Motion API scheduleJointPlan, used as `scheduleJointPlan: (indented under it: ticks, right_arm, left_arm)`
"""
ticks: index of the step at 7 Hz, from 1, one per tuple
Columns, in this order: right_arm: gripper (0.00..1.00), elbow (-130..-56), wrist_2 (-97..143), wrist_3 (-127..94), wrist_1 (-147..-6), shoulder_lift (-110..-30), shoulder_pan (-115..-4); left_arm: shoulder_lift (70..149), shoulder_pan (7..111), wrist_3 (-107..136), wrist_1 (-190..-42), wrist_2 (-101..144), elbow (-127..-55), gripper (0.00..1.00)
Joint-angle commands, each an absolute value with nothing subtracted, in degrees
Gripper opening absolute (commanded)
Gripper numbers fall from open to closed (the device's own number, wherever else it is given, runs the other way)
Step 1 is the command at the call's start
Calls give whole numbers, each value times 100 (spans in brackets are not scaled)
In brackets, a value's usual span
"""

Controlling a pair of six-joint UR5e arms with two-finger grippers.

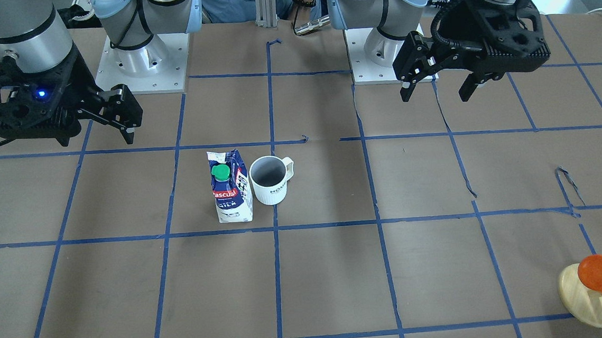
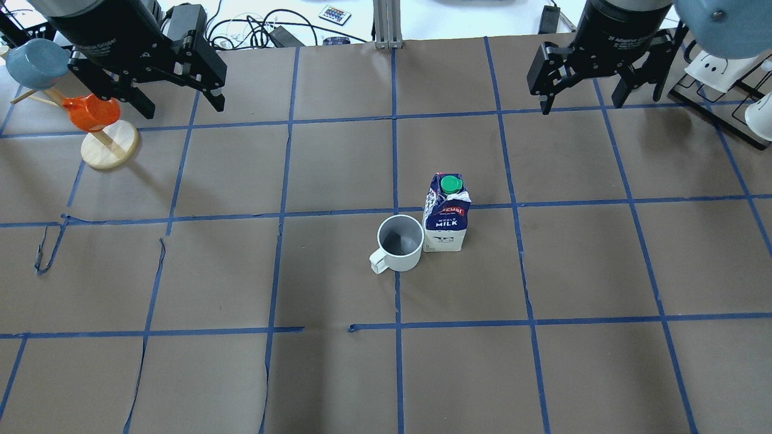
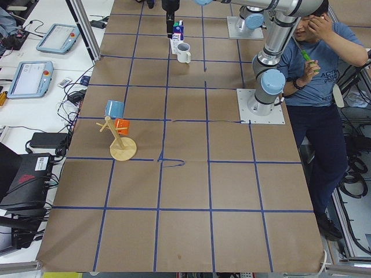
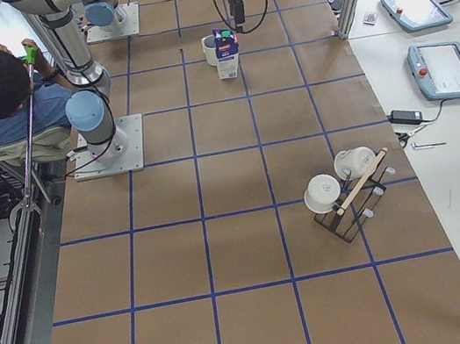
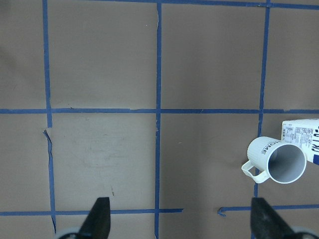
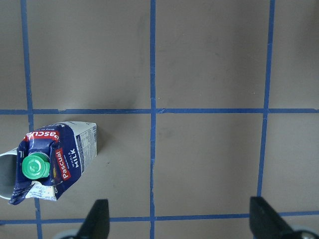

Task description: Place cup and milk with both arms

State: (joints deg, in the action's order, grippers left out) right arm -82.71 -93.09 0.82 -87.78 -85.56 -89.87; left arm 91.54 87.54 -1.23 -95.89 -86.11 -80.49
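The white cup point(image 2: 400, 242) stands upright near the table's middle, handle towards the robot's left. The milk point(image 2: 446, 214) stands upright against the cup's right side, green cap on top. Both also show in the front-facing view, cup point(image 1: 269, 181) and milk point(image 1: 230, 192). My left gripper point(image 2: 181, 105) is open and empty, high over the far left of the table. My right gripper point(image 2: 582, 102) is open and empty, high over the far right. The left wrist view shows the cup point(image 5: 276, 159) at right. The right wrist view shows the milk point(image 6: 55, 159) at left.
A wooden mug stand point(image 2: 110, 150) with an orange cup point(image 2: 90, 113) and a blue cup point(image 2: 36, 63) is beyond the left gripper. A black rack with white mugs point(image 2: 718, 78) sits at the far right. A person point(image 3: 319, 58) sits by the robot's bases.
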Motion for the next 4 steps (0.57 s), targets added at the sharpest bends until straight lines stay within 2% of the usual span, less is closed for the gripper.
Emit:
scheduleJointPlan:
  ticks: [1, 4]
  right_arm:
    - [100, -8271, -9229, 105, -8684, -8578, -8930]
    - [100, -8279, -9185, 114, -8675, -8631, -8938]
  left_arm:
    - [9193, 8763, -62, -9589, -8605, -8059, 100]
    - [9272, 8763, -26, -9589, -8605, -8060, 100]
